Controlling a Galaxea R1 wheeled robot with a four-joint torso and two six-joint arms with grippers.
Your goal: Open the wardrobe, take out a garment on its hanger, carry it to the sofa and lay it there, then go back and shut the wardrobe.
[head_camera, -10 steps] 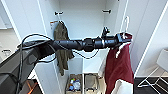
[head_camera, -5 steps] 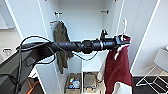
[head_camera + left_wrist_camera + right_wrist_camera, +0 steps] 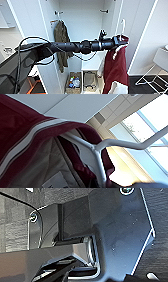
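Note:
The wardrobe (image 3: 82, 22) stands open, both white doors swung wide. My left arm reaches across in front of it, and the left gripper (image 3: 122, 41) is shut on the white hanger (image 3: 122, 26) just below its tall hook. The maroon garment (image 3: 115, 67) hangs from it in front of the wardrobe's right side, a white sleeve low down. In the left wrist view the hanger (image 3: 100, 159) rises out of the garment's striped collar (image 3: 25, 129). The right wrist view looks past dark robot parts at dark floor.
An olive-green jacket (image 3: 61, 45) hangs at the left inside the wardrobe. Two baskets (image 3: 73, 83) (image 3: 90, 81) sit on its floor. A white chair (image 3: 160, 60) with a wire frame stands at the right, by the open right door (image 3: 133, 32).
My left arm has dipped slightly, and the maroon garment hangs a little lower. The olive jacket and the doors have not moved.

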